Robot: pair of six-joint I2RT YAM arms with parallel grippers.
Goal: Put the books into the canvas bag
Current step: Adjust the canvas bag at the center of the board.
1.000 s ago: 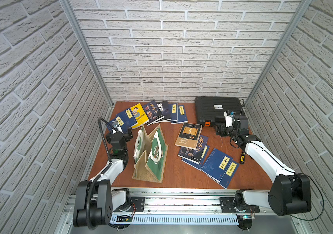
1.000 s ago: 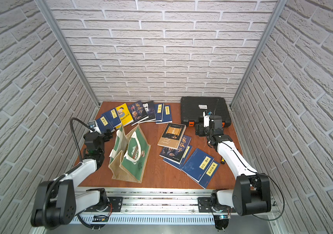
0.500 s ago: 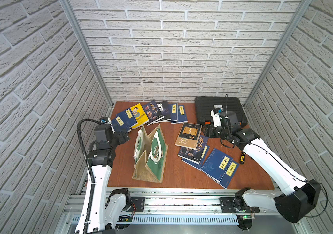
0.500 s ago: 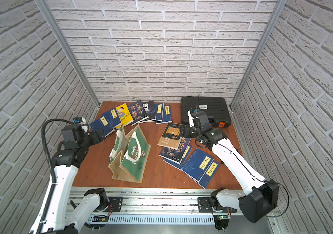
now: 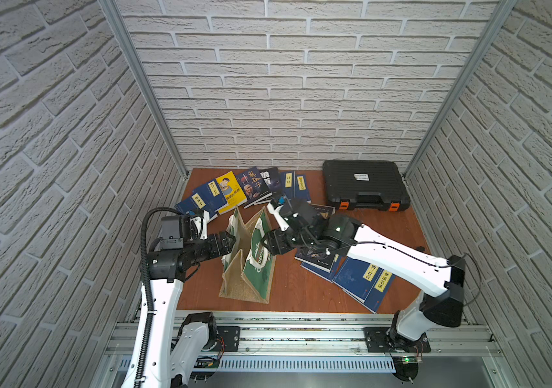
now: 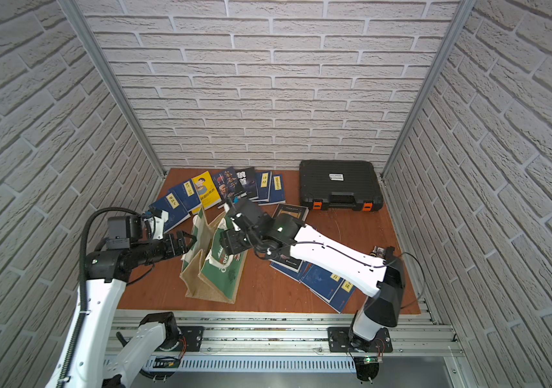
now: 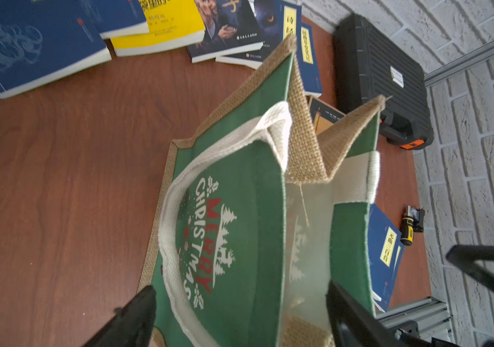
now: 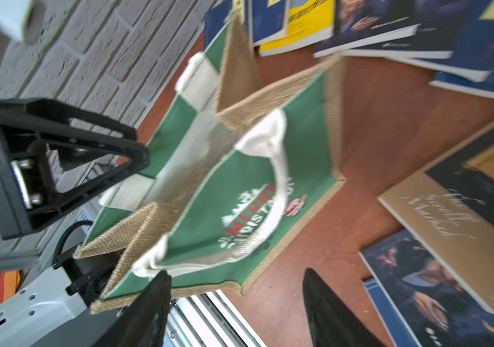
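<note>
Left wrist: left jaws open astride canvas bag [image 7: 241, 180] wall, unclear in top views | right jaws open, empty

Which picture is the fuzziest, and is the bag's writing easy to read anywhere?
Right wrist view: fuzziest, the canvas bag and books look smeared. Left wrist view: sharper, the bag's white and red lettering reads clearly. Both top views: crisp, but the lettering is tiny.

Quick count: seven books fanned along the back [image 5: 231, 193], at least five more piled on the right [image 5: 362, 278] (an arm covers part of that pile). One canvas bag [image 5: 257, 268], one black case [image 5: 365, 184], one little black-and-yellow gadget [image 7: 408, 232].
</note>
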